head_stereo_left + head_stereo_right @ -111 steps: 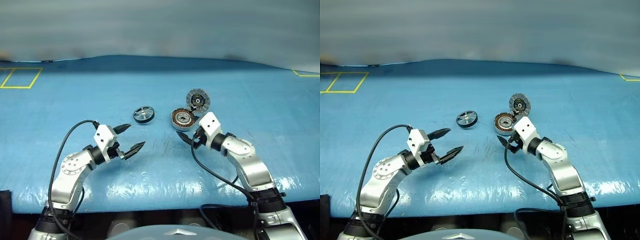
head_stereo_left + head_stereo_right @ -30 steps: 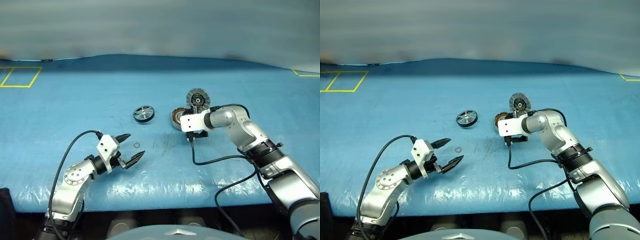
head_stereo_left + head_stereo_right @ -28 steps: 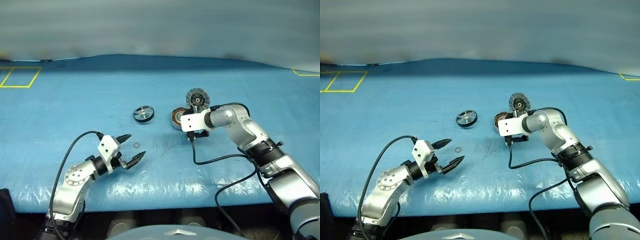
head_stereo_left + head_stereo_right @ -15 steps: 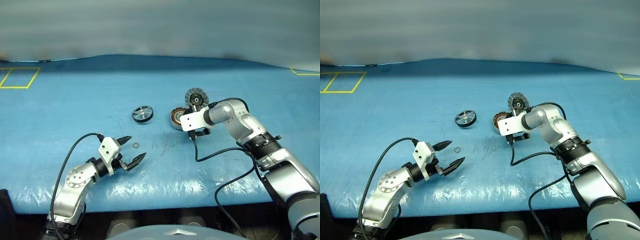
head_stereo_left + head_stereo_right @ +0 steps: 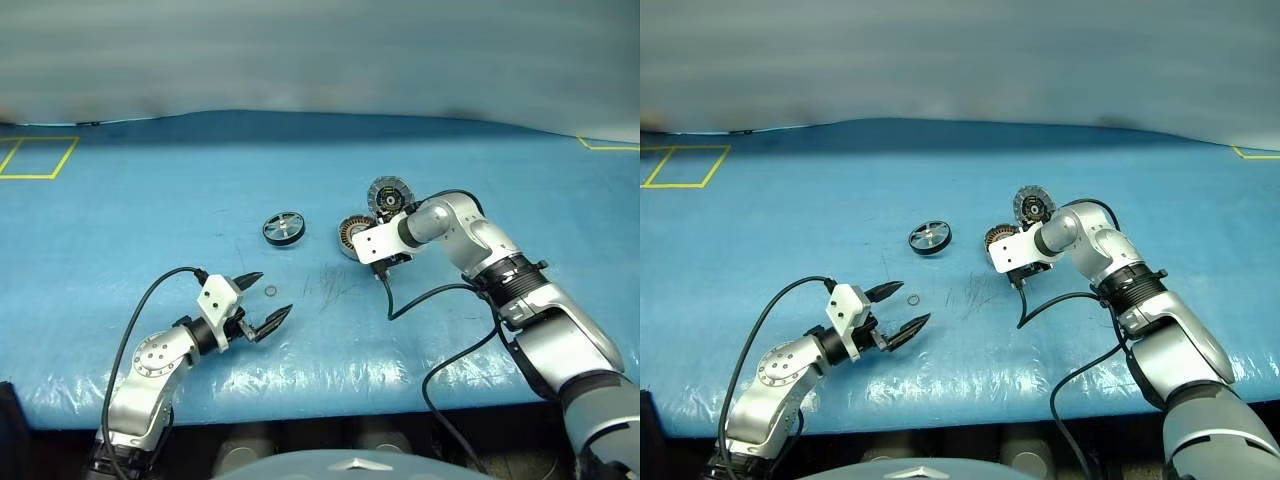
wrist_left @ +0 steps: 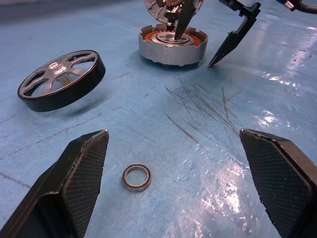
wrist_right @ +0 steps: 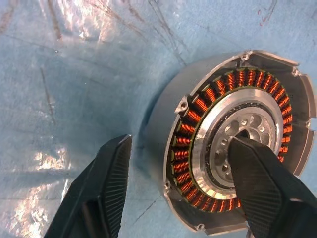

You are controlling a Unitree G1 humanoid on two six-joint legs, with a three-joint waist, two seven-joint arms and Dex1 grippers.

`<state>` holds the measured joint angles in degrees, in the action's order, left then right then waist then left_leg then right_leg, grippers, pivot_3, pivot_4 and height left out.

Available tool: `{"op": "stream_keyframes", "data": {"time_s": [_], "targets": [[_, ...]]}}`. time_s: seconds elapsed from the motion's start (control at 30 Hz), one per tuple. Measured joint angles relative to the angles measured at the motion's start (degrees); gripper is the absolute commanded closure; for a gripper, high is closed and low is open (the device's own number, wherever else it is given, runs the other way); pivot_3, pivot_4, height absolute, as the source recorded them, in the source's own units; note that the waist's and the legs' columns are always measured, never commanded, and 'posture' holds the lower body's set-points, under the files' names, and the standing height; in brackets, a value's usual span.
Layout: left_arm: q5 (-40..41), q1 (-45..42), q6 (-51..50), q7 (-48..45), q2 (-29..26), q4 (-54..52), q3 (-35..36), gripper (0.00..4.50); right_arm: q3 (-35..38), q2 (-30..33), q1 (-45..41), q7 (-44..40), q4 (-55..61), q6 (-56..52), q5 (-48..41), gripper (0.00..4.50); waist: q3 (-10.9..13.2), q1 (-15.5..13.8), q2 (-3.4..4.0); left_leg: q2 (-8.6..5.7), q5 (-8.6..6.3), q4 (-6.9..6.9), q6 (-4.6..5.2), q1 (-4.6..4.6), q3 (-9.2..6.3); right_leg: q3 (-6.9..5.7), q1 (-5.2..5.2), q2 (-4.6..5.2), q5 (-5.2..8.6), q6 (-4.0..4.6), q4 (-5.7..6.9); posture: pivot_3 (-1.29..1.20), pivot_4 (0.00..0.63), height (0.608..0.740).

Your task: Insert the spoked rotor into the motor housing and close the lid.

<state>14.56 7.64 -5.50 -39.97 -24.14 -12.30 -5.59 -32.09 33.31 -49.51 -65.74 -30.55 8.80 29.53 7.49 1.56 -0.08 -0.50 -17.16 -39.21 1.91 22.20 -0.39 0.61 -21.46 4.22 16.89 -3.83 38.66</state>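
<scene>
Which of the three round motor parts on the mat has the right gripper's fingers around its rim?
The motor housing, the silver can with copper windings: one finger of the right gripper sits over its hub, the other outside its wall. The spoked rotor and lid lie apart.

Around rotor [image 5: 283, 228]: open blue table [image 5: 150, 220] on every side.
Housing [image 7: 233, 148]: right gripper [image 7: 183, 186] straddles its wall.
Behind housing: lid [image 5: 386, 196], close.
Before left gripper [image 6: 183, 193]: small ring [image 6: 137, 177].
</scene>
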Motion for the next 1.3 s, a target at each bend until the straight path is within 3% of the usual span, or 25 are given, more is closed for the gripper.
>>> {"op": "stream_keyframes", "data": {"time_s": [0.07, 0.23, 0.73, 1.23, 1.3], "targets": [[0.0, 0.0, 0.0, 0.0, 0.0, 0.0, 0.0, 0.0, -0.2, -0.6, -0.5, 0.3, -1.0, 0.6, 0.7, 2.09, 0.0, 0.0, 0.0, -0.01, -0.02, 0.1, 0.02, -0.29, 0.02, 0.0, 0.24, 0.05, 0.01, 0.02, -0.07, 0.0, 0.15, 0.74], [-0.1, 0.2, 0.0, 0.2, 0.0, 0.0, 0.0, 0.0, 0.0, -1.0, 0.4, 1.4, 0.0, 0.7, 1.7, 2.29, 0.0, 0.2, 0.0, 0.01, -0.03, 0.16, 0.03, -0.47, 0.01, 0.0, 0.38, 0.12, 0.04, 0.07, -0.09, 0.0, 0.15, 0.74], [0.3, 0.9, -2.0, -1.5, -2.7, -1.2, 0.7, 0.0, -2.2, 3.3, 15.0, 0.4, 31.7, 1.5, 9.9, 2.29, 0.0, 0.0, 0.0, 0.01, -0.08, 0.53, -0.01, -0.45, 0.01, -0.06, 0.34, 0.16, 0.08, 0.13, -0.47, 0.0, 0.15, 0.74], [0.3, 0.7, -2.8, -2.6, -3.0, -1.2, 0.7, 0.0, -4.8, 3.5, 14.9, -2.2, 35.8, 8.4, 13.2, 2.29, 0.0, -0.3, -0.01, 0.01, -0.08, 0.53, 0.0, -0.45, -0.02, -0.15, 0.42, 0.14, 0.08, 0.13, -0.59, 0.0, 0.15, 0.74], [0.3, 0.7, -2.8, -2.6, -2.9, -1.2, 0.7, 0.0, -4.8, 3.5, 14.9, -2.8, 36.0, 8.4, 13.0, 1.56, 0.0, -0.4, -0.01, 0.01, -0.08, 0.53, 0.01, -0.46, -0.03, -0.17, 0.44, 0.14, 0.08, 0.13, -0.62, 0.0, 0.15, 0.74]]}}
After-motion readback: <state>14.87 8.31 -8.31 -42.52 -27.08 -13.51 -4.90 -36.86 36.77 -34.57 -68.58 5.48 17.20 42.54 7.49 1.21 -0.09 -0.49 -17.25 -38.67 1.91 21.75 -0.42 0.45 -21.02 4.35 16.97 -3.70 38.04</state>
